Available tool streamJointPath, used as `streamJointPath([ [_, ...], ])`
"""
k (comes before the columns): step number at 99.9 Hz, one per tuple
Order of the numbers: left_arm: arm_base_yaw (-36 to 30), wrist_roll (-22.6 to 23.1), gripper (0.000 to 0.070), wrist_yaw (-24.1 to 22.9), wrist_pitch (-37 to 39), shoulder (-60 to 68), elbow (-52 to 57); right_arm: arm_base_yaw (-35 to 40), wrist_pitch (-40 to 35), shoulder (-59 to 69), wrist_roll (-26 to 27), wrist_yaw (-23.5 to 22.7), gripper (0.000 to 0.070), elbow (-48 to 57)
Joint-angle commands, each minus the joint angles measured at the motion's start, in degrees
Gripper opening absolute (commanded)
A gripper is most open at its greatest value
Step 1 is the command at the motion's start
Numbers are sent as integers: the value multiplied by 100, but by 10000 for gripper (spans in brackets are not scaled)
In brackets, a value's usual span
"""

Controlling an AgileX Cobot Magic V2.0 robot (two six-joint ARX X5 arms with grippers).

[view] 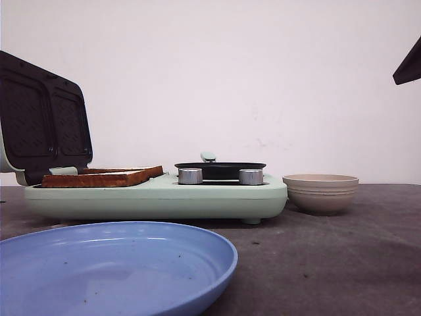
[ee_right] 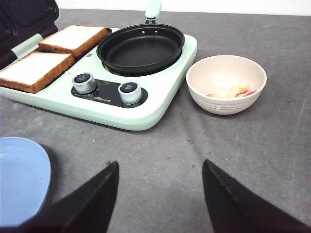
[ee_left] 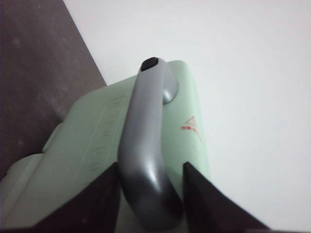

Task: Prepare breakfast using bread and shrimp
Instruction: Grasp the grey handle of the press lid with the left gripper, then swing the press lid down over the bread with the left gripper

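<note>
Two slices of bread (ee_right: 74, 38) (ee_right: 34, 71) lie side by side on the open mint-green sandwich maker (ee_right: 146, 114); the front view shows their brown crust edges (view: 99, 178). Several shrimp (ee_right: 233, 91) lie in the beige ribbed bowl (ee_right: 214, 104), which stands right of the appliance (view: 320, 192). My left gripper (ee_left: 151, 167) is shut on the grey handle (ee_left: 143, 141) of the raised lid (ee_left: 92, 145). My right gripper (ee_right: 160, 165) is open and empty, above bare table in front of the appliance. Only a dark corner of it shows in the front view (view: 409, 64).
A black frying pan (ee_right: 141, 48) sits on the appliance's right half, behind two silver knobs (ee_right: 85, 82) (ee_right: 129, 92). The lid (view: 39, 122) stands upright at the far left. A blue plate (view: 112, 270) lies at the front left. The table (view: 342, 263) is dark grey.
</note>
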Motion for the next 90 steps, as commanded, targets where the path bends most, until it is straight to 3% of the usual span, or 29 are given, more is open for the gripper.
streamJointPath([
  [1, 11, 46, 60, 11, 68, 87, 94, 35, 74, 13, 83, 2, 328, 20],
  [7, 11, 74, 3, 11, 72, 87, 94, 35, 74, 13, 83, 2, 328, 20],
  [35, 11, 247, 4, 17, 72, 87, 94, 35, 74, 13, 83, 2, 328, 20],
  [90, -538, 1331, 4, 31, -409, 87, 94, 35, 72, 13, 83, 2, 328, 20],
])
